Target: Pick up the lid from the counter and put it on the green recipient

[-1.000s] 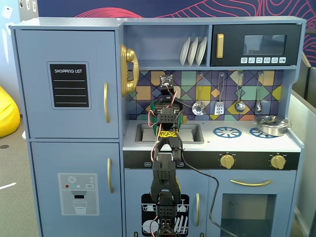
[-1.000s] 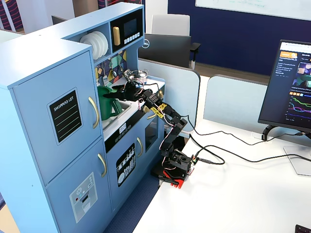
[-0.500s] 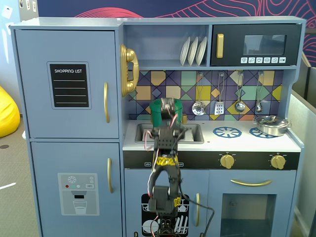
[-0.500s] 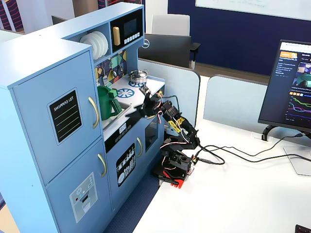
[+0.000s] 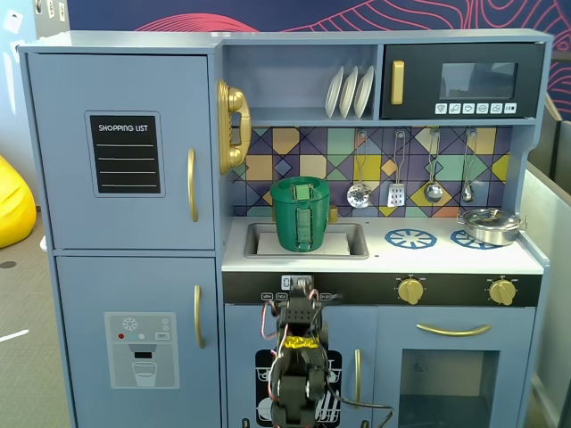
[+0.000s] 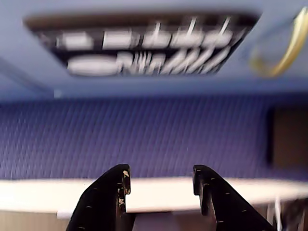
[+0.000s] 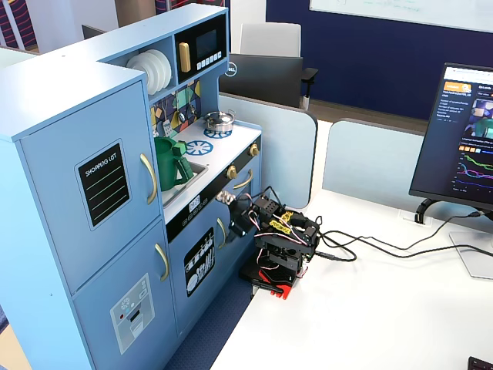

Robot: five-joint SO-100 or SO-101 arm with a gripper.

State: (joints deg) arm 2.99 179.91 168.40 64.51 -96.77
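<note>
Status: task looks essentially done. In a fixed view the lid (image 5: 301, 188) sits flat on the mouth of the green pot (image 5: 301, 221), its lighter strap handle showing across the top. The pot stands in the sink basin (image 5: 352, 241) of the toy kitchen (image 5: 125, 223), at about 10 o'clock from the nearer blue burner ring (image 5: 410, 238) and well apart from the silver pot (image 5: 490, 225) at the counter's 3 o'clock end. Whether the lid is fully seated or only resting on the rim I cannot tell from here. In another fixed view the green pot (image 7: 171, 162) is seen side-on and its top edge is too small to judge.

Arm: folded low in front of the cabinet, below the counter edge, nowhere near the pot. Gripper (image 5: 300, 287) points down toward the floor at 12 o'clock of the arm base. In the wrist view the gripper (image 6: 161, 185) shows two dark fingers (image 6: 107, 197) with a clear gap and nothing between them: parted, empty. What is left, by my reading, is at most settling the arm to rest.

Hard to make out: the wrist view is heavily motion-blurred; the dark panel with white marks at its 12 o'clock is probably the dishwasher decal (image 6: 139, 45), not readable. The gold curve at 2 o'clock may be a cabinet handle. In another fixed view the gripper (image 7: 227, 202) is small and partly lost among wires (image 7: 362, 250).
</note>
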